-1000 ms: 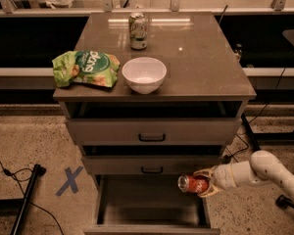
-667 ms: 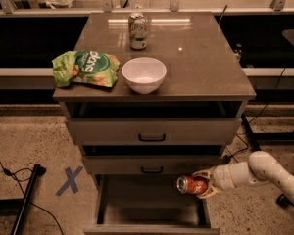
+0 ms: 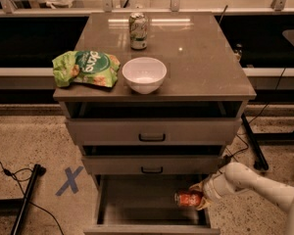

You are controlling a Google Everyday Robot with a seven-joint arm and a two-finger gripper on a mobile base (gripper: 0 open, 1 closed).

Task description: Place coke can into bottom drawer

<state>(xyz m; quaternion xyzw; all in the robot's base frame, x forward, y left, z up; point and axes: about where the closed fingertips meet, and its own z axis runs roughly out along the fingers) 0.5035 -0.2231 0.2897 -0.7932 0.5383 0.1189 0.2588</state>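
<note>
The coke can (image 3: 187,198), red-orange with a silver end, lies on its side in my gripper (image 3: 198,198), which is shut on it. The white arm (image 3: 257,182) reaches in from the lower right. The can hangs over the right side of the open bottom drawer (image 3: 132,202), a deep grey box pulled out at the cabinet's foot. I cannot tell whether the can touches the drawer floor.
On the cabinet top (image 3: 201,58) stand a green-and-silver can (image 3: 138,31), a white bowl (image 3: 144,74) and a green chip bag (image 3: 85,68). Two shallower drawers with black handles (image 3: 152,137) sit above. A blue X (image 3: 69,180) and a black cable mark the floor at left.
The gripper and the coke can have sunk slightly lower over the bottom drawer; little else differs.
</note>
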